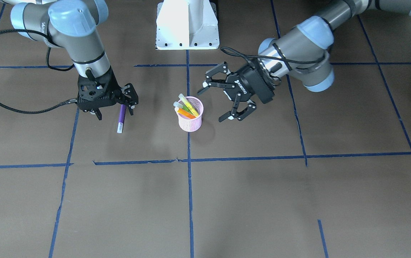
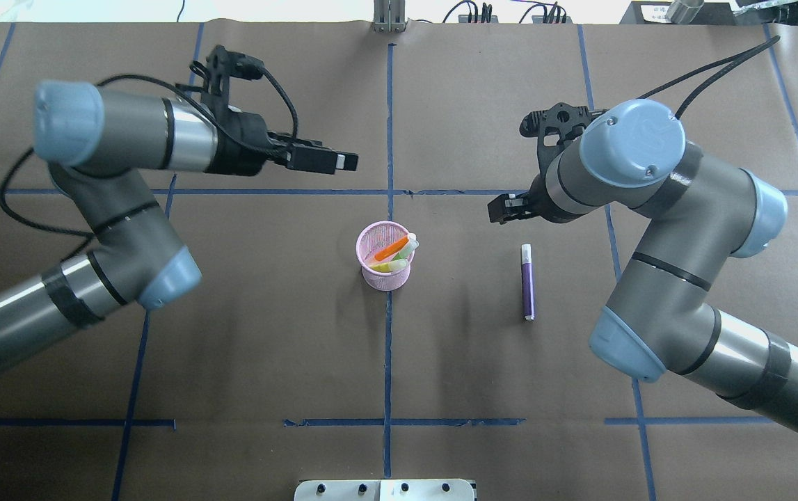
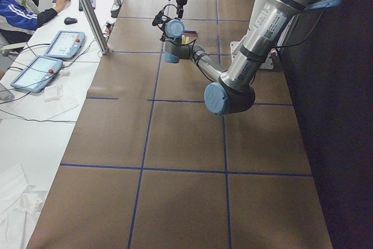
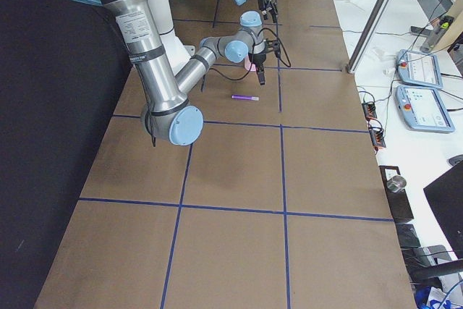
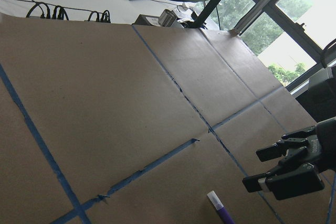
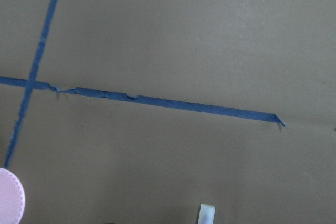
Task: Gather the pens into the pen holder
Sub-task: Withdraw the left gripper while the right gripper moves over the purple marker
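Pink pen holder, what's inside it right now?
The pen holder holds an orange pen, a yellow pen and a green pen, leaning, pale caps above the rim. Their lower ends and the cup's bottom are covered, so I cannot tell if anything else lies there.

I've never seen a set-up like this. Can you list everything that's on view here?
Pen holder: one, pink mesh, upright mid-table.
Orange pen: one, inside the holder.
Yellow pen: one, inside the holder.
Green pen: one, inside the holder.
Purple pen: one, lying flat on the table beside the holder.
Table: one, brown covering.
Tape lines: several, blue, a grid on the table.
Person: one, seated at a side desk.
Robot base: one, white, at the table's edge.
Left fingers: one pair, black, open, beside the holder.
Right fingers: one pair, black, open, near the purple pen's end.
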You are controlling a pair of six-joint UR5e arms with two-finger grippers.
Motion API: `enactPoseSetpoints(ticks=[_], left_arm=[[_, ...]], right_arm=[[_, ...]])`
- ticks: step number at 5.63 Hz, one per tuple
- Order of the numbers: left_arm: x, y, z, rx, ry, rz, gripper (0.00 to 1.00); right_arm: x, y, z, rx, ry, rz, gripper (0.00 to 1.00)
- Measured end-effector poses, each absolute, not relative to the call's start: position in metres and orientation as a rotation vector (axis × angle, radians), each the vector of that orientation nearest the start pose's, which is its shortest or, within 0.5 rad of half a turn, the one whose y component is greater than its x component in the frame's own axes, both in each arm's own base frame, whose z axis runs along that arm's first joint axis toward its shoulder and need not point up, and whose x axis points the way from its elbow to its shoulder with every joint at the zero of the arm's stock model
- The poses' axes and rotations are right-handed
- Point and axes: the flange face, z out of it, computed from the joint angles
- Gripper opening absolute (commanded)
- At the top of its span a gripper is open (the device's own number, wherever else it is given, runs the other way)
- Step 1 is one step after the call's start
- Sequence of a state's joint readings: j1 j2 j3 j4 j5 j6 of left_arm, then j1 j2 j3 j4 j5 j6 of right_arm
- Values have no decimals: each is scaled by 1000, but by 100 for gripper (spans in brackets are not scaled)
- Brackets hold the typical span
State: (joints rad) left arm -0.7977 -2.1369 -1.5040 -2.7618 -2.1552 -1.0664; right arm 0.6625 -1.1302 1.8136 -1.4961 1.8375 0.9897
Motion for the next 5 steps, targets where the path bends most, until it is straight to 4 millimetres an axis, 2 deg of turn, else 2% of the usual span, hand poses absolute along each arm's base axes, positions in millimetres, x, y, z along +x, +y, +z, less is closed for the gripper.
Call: enactPoseSetpoints(ticks=[1,2,3,5], left_arm=[[361,-528,245,537,1532,305,100],[341,-532,262,494,1520,312,100],[328,-532,276,473,1510,306,100],[317,-533,291,461,1494,289,100]], right_arm=[[-439,-472,325,152,-742,-9,100],[-448,-471,343,83,-731,7,100],[-457,-468,360,43,-712,8,100],[-473,-457,375,12,-693,-12,98]])
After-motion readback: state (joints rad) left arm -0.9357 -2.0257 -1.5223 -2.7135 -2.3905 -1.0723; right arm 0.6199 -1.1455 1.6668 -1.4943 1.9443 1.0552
